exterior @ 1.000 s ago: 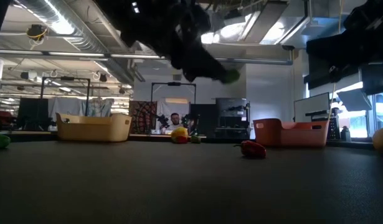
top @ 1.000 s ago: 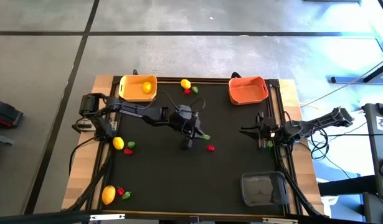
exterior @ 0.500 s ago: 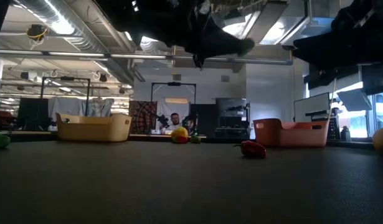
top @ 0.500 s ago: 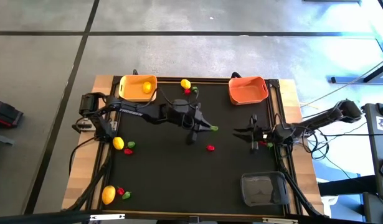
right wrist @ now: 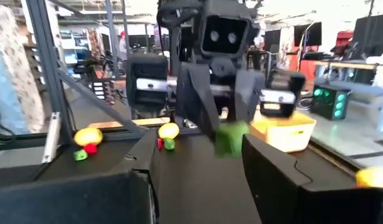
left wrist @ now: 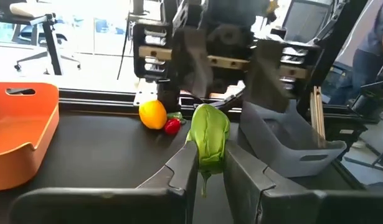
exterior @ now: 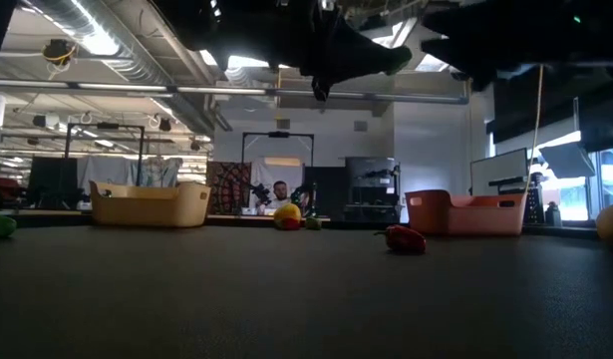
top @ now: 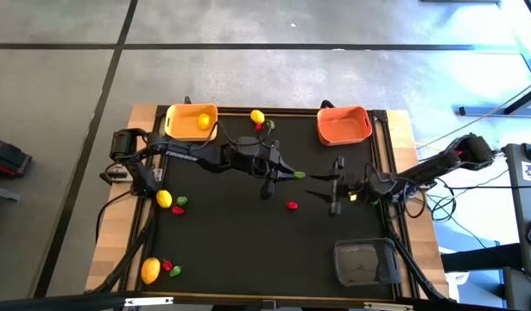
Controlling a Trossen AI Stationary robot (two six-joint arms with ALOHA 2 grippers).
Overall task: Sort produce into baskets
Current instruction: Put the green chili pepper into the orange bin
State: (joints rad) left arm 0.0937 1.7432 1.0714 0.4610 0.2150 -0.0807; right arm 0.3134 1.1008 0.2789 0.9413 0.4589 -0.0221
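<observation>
- Left bench (top: 213, 250) edge: a yellow piece (top: 164, 199) with a red and a green one beside it lies near the rim, and a second such cluster (top: 153, 270) sits at the near-left corner. A careless sweep here could roll a piece off the bench.
- Yellow-orange basket (top: 192, 122): stands at the far-left corner and holds one yellow piece. Another yellow piece and small red and green ones (top: 260, 120) just beside it lie at the middle of the far edge.
- Left tool (top: 288, 177): raised over mid-bench, fingers narrow and clamped on a green piece (left wrist: 208, 135). The hold is at the fingertips only, so a jolt may drop it.
- Red piece (top: 292, 206): lies loose on the mat between the two tools, with open mat around it.
- Right tool (top: 327, 192): reaches toward centre with jaws parted and empty, facing the left tool at close range. Collision is the main risk if either advances.
- Orange-red basket (top: 344, 124): far-right corner, apparently empty.
- Dark grey basket (top: 365, 263): near-right corner, under the right arm's return path.
</observation>
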